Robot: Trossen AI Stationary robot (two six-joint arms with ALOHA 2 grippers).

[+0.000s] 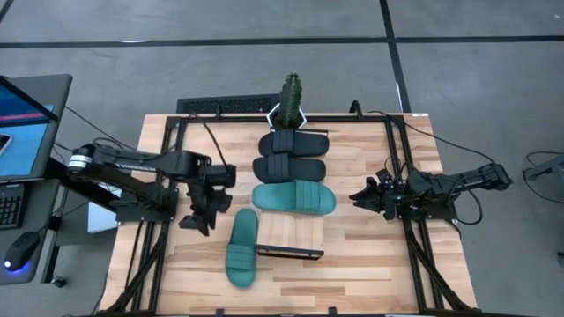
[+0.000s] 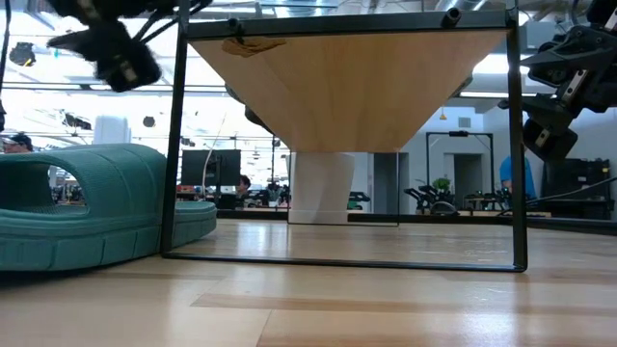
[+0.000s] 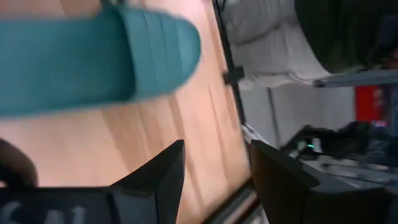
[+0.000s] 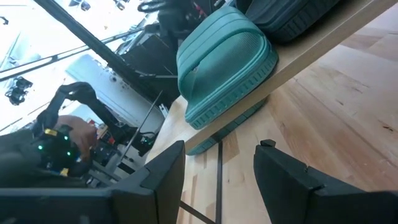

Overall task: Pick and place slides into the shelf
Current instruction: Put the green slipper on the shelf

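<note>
Shelf [image 1: 295,236] lies along the middle of the surface [image 1: 370,264], dark lip at the near end. Three slides sit crosswise on it: two black slides [image 1: 292,155] at the far end, one teal slide [image 1: 294,197] just beside them toward the near end. Second teal slide [image 1: 241,247] lies on the surface, lengthwise, just left of the shelf's near end.

Left pincer [image 1: 202,217] hangs above the surface, near this loose slide's far end, fingers apart, nothing between them.

Right pincer [image 1: 364,195] waits right of the shelf, level with the teal slide on it, fingers apart, empty.

Potted cactus [image 1: 290,99] stands at the far end of the shelf
</note>
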